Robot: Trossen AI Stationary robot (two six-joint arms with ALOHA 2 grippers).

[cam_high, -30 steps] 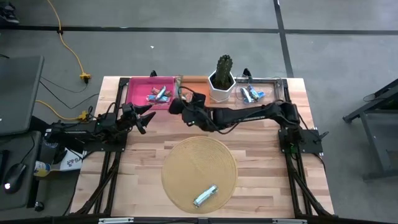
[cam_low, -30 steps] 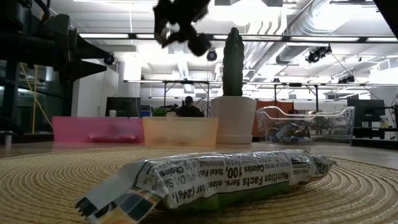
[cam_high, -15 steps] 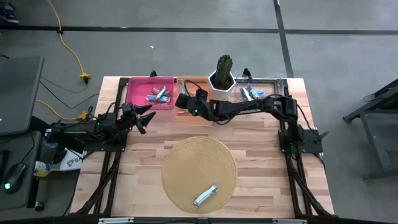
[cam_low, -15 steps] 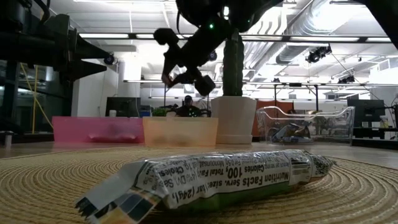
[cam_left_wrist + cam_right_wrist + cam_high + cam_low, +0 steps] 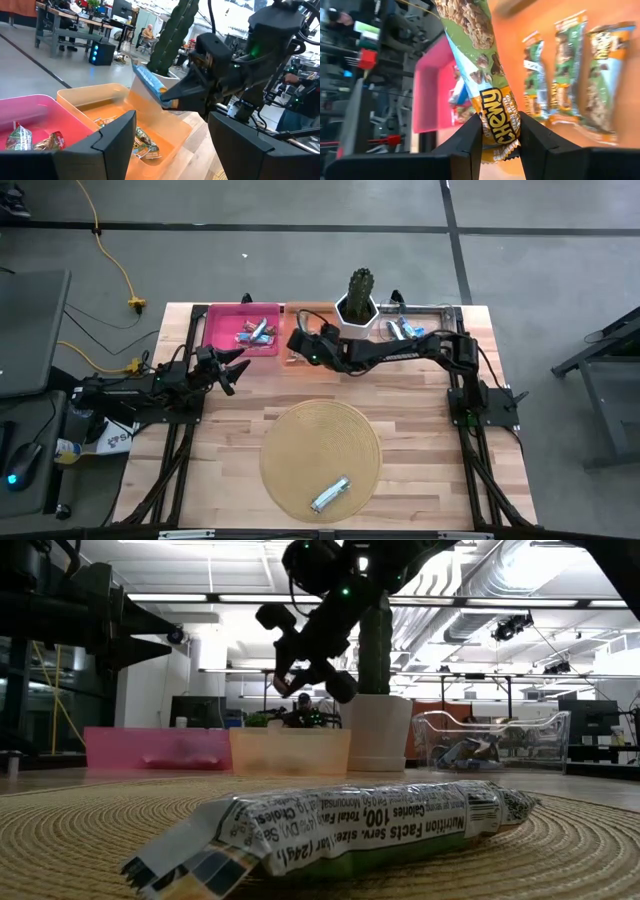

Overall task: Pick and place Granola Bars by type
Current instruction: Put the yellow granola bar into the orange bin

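The right tool [image 5: 500, 135] is pinching one end of a green and orange crinkly-wrapped granola bar [image 5: 480, 75], so its two dark fingers are pressing together on the wrapper. It is hanging over the see-through orange plastic bin [image 5: 165, 127] at the back of the wooden desk [image 5: 420, 440], where three more green-wrapped bars [image 5: 570, 70] are lying flat side by side. The bar looks small and light, so lifting it should be easy. Its shiny wrapper is probably slippery and soft, and the snack inside could crumble if it is squeezed hard. Holding it by the flat sealed end, as now, seems the safest spot. One silver-wrapped bar [image 5: 330, 494] is waiting on the round woven straw mat [image 5: 300, 440], well apart from the bins, next to no other bar. The left tool [image 5: 228, 366] is resting near the pink plastic bin [image 5: 216, 330], with its fingers spread wide apart and holding nothing.
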